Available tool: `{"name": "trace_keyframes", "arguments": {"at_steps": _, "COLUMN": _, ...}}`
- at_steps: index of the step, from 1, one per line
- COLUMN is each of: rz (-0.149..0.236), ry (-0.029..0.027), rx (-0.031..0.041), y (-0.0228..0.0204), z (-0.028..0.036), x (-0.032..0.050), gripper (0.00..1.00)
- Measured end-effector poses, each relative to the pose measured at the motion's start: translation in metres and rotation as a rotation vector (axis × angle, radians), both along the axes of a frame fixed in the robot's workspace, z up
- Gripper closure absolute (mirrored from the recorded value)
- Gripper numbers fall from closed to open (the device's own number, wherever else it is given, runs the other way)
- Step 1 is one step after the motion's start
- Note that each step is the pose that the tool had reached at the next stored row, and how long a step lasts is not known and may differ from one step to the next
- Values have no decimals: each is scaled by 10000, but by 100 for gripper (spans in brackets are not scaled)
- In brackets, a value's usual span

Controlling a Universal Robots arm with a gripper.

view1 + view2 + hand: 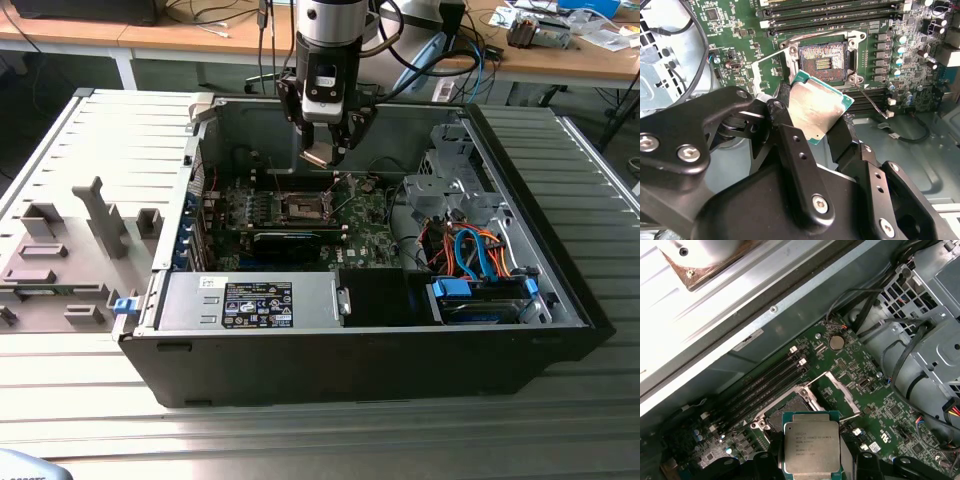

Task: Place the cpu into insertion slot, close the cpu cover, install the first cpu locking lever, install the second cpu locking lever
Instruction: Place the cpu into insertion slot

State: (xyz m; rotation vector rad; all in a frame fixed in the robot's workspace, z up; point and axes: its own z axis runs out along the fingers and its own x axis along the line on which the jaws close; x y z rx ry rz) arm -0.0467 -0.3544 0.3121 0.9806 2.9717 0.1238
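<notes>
We see the gripper (pixel 325 150) closed on the chip (pixel 817 107), pinching it by 2 opposite edges with its grey metal top facing the wrist cameras. The chip hangs in the air above the motherboard (pixel 370 235) inside the open computer case (pixel 300 370), over the socket (pixel 822 62) but well clear of it. The socket lies bare, its dark centre exposed. The cover (pixel 844 392) is swung up and away just beside it, and 1 thin lever (pixel 871 102) juts free on the other side.

The main risk, as we judge it, is the landing. In the second wrist view the chip looks tilted against the board, so 1 corner could meet the socket first and bend the fine contacts. We cannot tell from here whether the chip's notches match the socket, and a wrong turn would keep it from seating flat. The hold on 2 thin edges is slight, so a bump against the raised cover or the lever might twist the chip or knock it loose onto the board.
</notes>
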Motion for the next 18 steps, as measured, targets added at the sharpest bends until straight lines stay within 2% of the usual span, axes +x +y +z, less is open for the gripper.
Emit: {"name": "trace_keyframes", "arguments": {"at_steps": 18, "rz": -180, "ry": -1, "rx": 0, "y": 0, "z": -1, "x": 0, "gripper": 45}}
